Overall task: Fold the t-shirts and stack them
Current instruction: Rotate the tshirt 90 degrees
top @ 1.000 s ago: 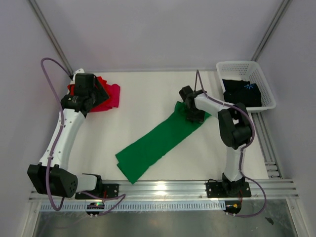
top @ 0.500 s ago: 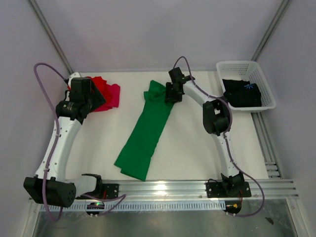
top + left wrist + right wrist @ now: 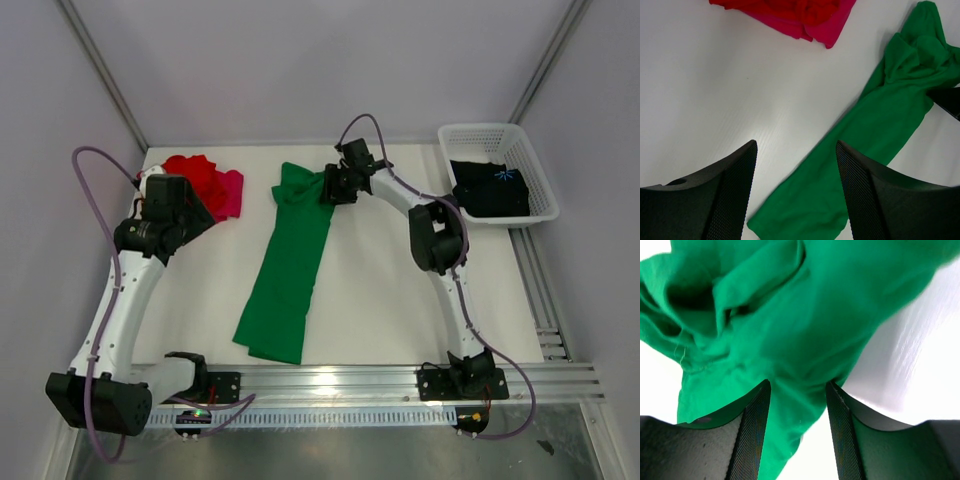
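The green t-shirt [image 3: 290, 270], far end under the part-open right gripper [image 3: 796, 384]; the left gripper [image 3: 796, 147] wide, empty, near the red t-shirt [image 3: 190, 168].

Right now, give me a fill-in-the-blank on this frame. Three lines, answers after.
The black cloth t-shirt lies in the white plastic lattice basket, at the white table's ____ edge.
The right fingers touch the bright green cloth t-shirt; the left fingers grip ____.
The red cloth t-shirt overlaps the magenta-pink cloth t-shirt on the table's ____ side.
Missing: right; nothing; left.
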Robot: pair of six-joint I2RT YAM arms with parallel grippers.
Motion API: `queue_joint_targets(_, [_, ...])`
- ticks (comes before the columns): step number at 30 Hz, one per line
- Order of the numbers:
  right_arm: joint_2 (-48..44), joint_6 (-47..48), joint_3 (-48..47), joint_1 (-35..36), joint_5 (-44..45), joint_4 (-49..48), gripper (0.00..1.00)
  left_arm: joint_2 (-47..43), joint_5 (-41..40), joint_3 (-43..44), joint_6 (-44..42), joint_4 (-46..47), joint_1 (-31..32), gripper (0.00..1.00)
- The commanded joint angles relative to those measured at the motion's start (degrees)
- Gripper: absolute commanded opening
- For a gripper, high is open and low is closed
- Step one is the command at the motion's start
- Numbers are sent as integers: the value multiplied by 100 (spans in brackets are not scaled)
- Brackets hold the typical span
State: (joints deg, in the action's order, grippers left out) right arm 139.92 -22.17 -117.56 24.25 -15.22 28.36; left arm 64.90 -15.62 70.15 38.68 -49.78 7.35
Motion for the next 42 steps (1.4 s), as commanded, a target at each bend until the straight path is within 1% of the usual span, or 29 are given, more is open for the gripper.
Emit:
queue_joint_targets(1, [-885,134,819,36,-8,-883,53,-162,147,-159,122,65,-41,67])
queue_joint_targets(2, [-1261,134,961,45,37,-1007,53,-171,155,-168,131,82,-41,67])
queue_joint_targets(4, [-1633,152,1286,45,107,-1262,53,-189,182,-247,131,109,-41,67])
queue_joint_targets(5, [-1956,152,1358,45,125,-1315,53,-197,208,-265,123,126,-41,67])
queue_joint_targets(9, [-2705,196,1735,71,256,-1421,53,-206,217,-309,88,135,-41,67])
queue_joint_targets(12, [-3101,178,1991,141,222,-1123,53,-215,199,-335,61,144,-41,67])
queue_joint_targets(15, [-3312,100,2342,352,-120,-815,53,-206,173,-335,35,179,-41,67])
queue_joint_targets(17, [-3444,-128,2964,518,-349,-928,53,-189,182,-335,35,205,-41,67])
queue_joint_targets(18, [-3584,-216,3193,711,-532,-1207,53,-180,199,-335,52,249,-41,67])
queue_joint_targets(19, [-3629,-470,3665,808,-586,-1367,53,-171,217,-335,61,267,-41,67])
queue_joint_targets(20, [-3656,-603,3861,905,-657,-1690,53,-154,234,-335,70,284,-41,67])
queue_joint_targets(22, [-3603,-779,4153,1213,-702,-1825,54,-127,269,-344,96,311,-32,67])
queue_joint_targets(24, [-3507,-823,4162,1476,-684,-1852,54,-101,278,-353,105,329,-41,67])
queue_joint_targets(28, [-3182,-938,4136,1740,-692,-1975,53,-109,235,-388,114,320,-41,67])
queue_joint_targets(34, [-2865,-938,3881,1803,-772,-1905,53,-206,112,-458,114,294,-41,67])
queue_joint_targets(37, [-2654,-868,3679,1803,-667,-1764,53,-250,85,-458,114,258,-32,67])
queue_joint_targets(42, [-2111,-876,3276,1803,-552,-1632,53,-329,33,-441,123,232,-41,67])
